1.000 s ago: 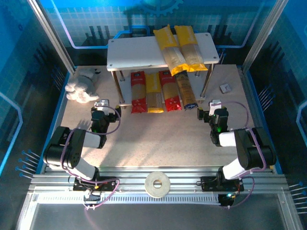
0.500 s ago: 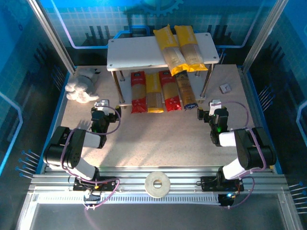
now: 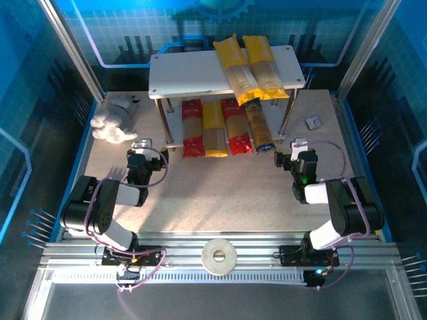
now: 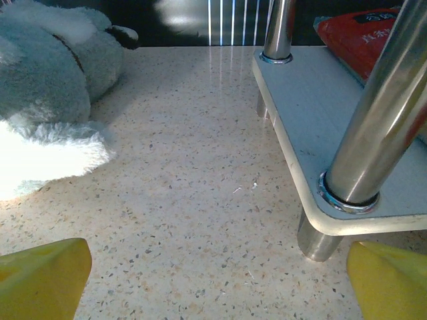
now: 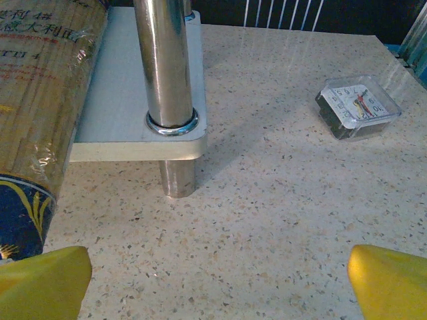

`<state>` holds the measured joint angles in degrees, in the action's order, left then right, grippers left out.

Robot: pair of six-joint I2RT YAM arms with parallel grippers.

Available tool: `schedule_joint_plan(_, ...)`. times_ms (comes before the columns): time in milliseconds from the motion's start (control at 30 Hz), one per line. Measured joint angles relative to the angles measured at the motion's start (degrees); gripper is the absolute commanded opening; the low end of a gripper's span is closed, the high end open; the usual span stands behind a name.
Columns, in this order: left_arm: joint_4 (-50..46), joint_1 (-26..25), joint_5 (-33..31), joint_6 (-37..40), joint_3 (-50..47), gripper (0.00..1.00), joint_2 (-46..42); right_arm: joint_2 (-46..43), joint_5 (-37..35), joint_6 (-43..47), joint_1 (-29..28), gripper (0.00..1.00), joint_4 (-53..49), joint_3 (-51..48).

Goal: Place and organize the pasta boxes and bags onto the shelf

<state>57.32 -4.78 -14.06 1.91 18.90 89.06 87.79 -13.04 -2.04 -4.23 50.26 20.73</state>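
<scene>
All six long, narrow pasta packs are up on the two-tier shelf of white-grey boards on thin metal legs [image 3: 193,73], which stands at the far side of the speckled beige counter [image 3: 220,193].

Top board has two yellow plastic spaghetti bags. The left yellow bag [image 3: 235,70] lies at a slant and the right yellow bag [image 3: 261,63] is right up against it. Both poke a little over the front edge.

Lower board, left to right, side by side:
- a red pack with a clear window [image 3: 191,127]
- a third yellow pack [image 3: 214,130]
- a second red windowed pack [image 3: 237,125]
- a clear tan pack with a dark blue end [image 3: 260,130]

The right wrist view shows that blue end hanging past the board's front edge.

The left pincer [image 3: 141,148] hangs low over the counter near the shelf's front left leg, jaws spread wide with nothing between them. In its wrist view the yellow fingertips [image 4: 43,280] sit in the bottom corners. The lower board's corner and a shiny leg are ahead on the right, and a fluffy grey-and-white plush toy [image 4: 47,100] lies off to the left.

The right pincer [image 3: 299,148] is the same deal by the front right leg, jaws wide apart and holding nothing. Its wrist view has the tan pack on the left and a small clear plastic box with a printed label on the counter to the right, well apart from the shelf.

There's also a pale roll of tape [image 3: 219,256] on the metal rails between the two arm bases.
</scene>
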Motion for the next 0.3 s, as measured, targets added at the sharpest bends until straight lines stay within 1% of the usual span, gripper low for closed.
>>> schedule_joint_plan(300, -0.04, 0.00, 0.04, -0.02, 0.00, 0.99, 0.00, 0.00, 0.00, 0.20, 0.00, 1.00, 0.04, 0.00)
